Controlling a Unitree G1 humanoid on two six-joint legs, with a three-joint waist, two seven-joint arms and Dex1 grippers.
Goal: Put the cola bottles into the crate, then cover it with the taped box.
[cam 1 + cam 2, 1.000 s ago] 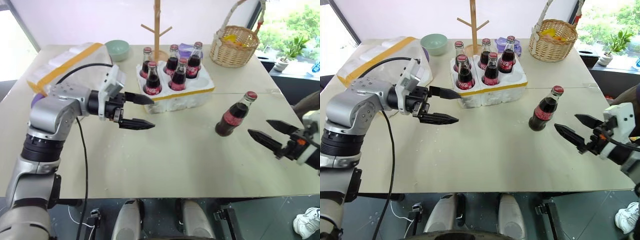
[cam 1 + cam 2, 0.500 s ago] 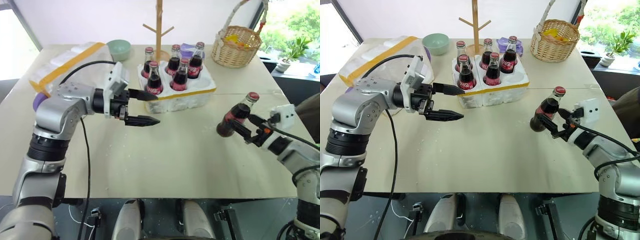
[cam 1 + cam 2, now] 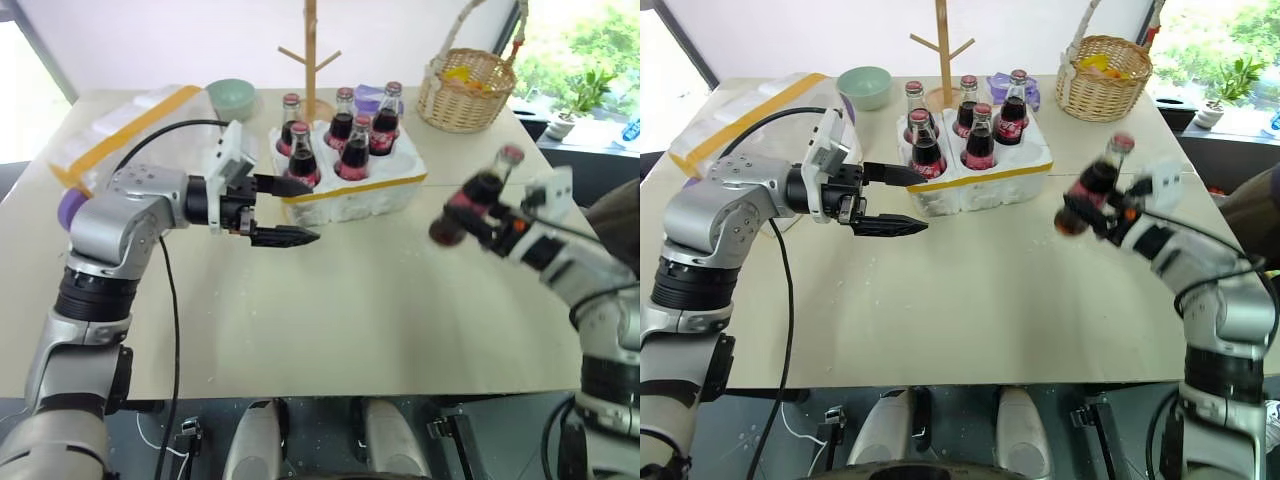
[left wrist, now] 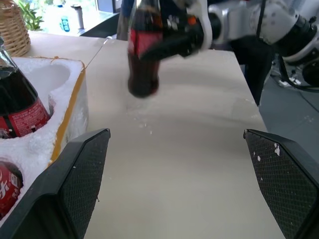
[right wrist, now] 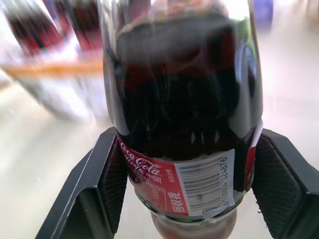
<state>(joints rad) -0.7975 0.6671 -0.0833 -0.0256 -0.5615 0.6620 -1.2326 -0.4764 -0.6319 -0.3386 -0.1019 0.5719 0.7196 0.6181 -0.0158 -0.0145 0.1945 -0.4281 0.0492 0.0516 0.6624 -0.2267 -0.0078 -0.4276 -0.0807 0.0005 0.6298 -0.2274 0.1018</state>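
Right wrist view: cola bottle (image 5: pixel 182 119) between right pincer (image 5: pixel 182 199) fingers.

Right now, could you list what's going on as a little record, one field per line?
Crate: five cola bottles seated, front right well free
Sixth bottle: lifted off the table, tilted
Right gripper: fingers shut on that sixth bottle
Left gripper: fingers open, holding nothing, beside the crate
Taped box: back left of table, not on the crate

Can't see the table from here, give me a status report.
Right gripper shut on sixth cola bottle, lifted. Left gripper open beside crate. Path clear.
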